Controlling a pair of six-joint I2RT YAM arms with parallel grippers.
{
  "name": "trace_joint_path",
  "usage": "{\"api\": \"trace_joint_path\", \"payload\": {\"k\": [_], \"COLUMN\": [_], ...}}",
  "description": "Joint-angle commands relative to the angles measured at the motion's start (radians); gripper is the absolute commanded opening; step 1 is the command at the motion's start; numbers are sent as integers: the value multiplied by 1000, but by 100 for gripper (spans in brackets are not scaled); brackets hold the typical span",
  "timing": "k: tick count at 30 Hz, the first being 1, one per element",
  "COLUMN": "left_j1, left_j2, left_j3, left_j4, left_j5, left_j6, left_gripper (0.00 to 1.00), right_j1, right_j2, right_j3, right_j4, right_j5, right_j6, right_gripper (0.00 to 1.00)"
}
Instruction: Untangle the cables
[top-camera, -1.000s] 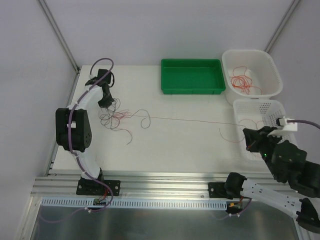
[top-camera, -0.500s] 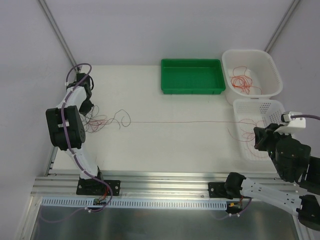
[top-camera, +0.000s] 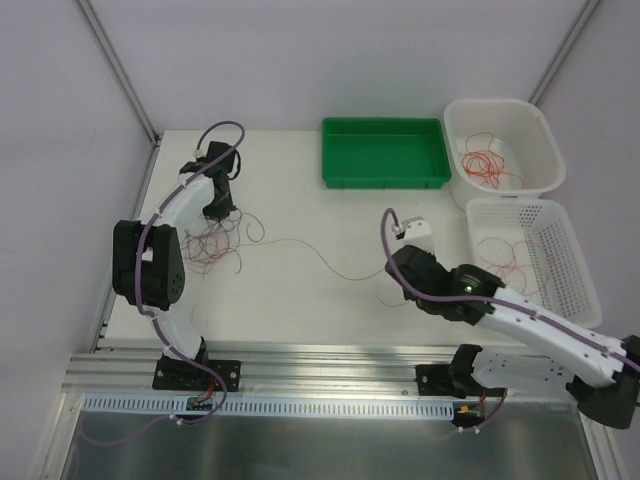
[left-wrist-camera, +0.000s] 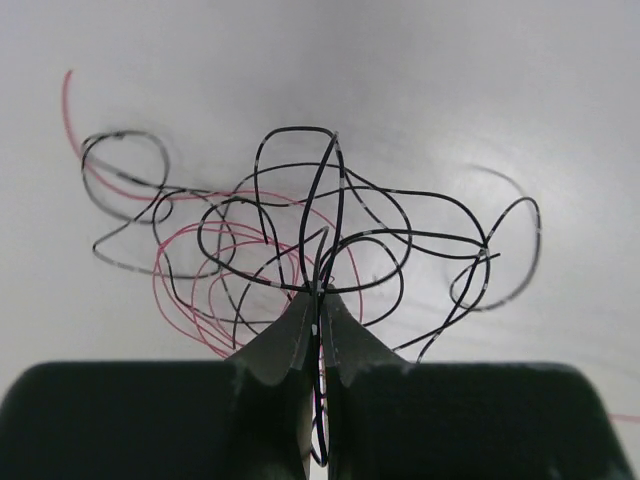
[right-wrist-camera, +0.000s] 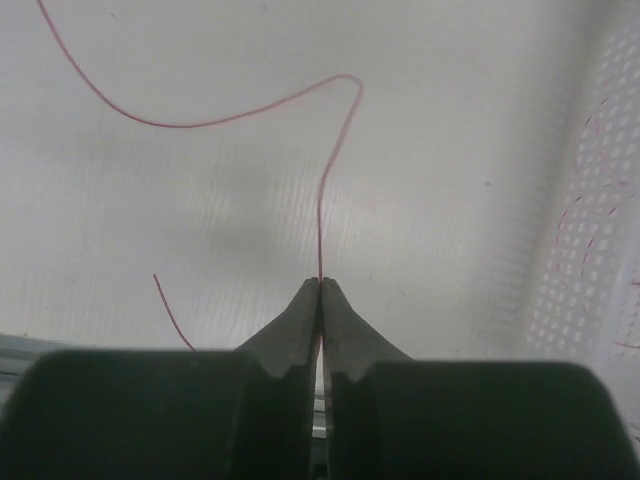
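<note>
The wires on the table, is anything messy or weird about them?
Yes. By the left gripper, black and red cables sit in a knotted heap, looped through each other. One thin red cable trails loose across the table to the right gripper, which pinches it.

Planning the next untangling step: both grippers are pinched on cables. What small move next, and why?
Probably draw the right gripper rightward, toward the slotted basket, while the left gripper holds the tangle. The right one pinches a single red cable that lies slack across the table, so pulling should slide it free.
</note>
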Motion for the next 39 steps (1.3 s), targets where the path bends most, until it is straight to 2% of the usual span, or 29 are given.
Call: {"api": "trace_joint_path", "payload": {"k": [1, 2, 3, 5, 6, 10, 15, 20, 21, 25, 29, 33, 39], "left_j1": [-39, -44, -44, -44, -46, -46, -46, -46, -46, -46, -46, -46, -46], "left_j2": [-160, -207, -233, -308, -330, -397, -395, -416, -419, -428, -433, -433, -419], "left_j3": [-31, -43, -72, -102, -134, -192, -183, -185, -183, -185, -186, -185, -180], "left_j4": [-21, -21, -21, -20, -18, 5, 8, 9, 9, 8, 9, 9, 8], "left_j5": [30, 44, 56, 90, 96, 111, 147, 170, 158, 160, 164, 174, 196], "left_j6": [36, 32, 32, 26, 24, 29, 33, 33, 35, 36, 36, 38, 36], "left_gripper": [0, 0, 0, 0, 0, 0, 0, 0, 0, 0, 0, 0, 0], "right_j1": [-74, -96, -117, -114, -110, -105, -114, -180, -192, -214, -258, -268, -283], "right_j2": [99, 162, 185, 228, 234, 253, 372, 593, 630, 800, 963, 1081, 1171], "right_j3": [-65, -72, -76, -62, -54, -24, 54, 183, 237, 399, 525, 610, 670], "right_j4": [114, 127, 133, 169, 192, 343, 569, 693, 700, 664, 661, 643, 675], "right_j5": [-112, -133, -152, -184, -207, -343, -498, -797, -862, -937, -1081, -1105, -1163], "right_j6": [58, 58, 49, 20, -5, -132, -377, -485, -526, -614, -619, -645, -631], "right_gripper": [5, 12, 24, 38, 55, 77, 80, 80, 80, 82, 82, 82, 82]}}
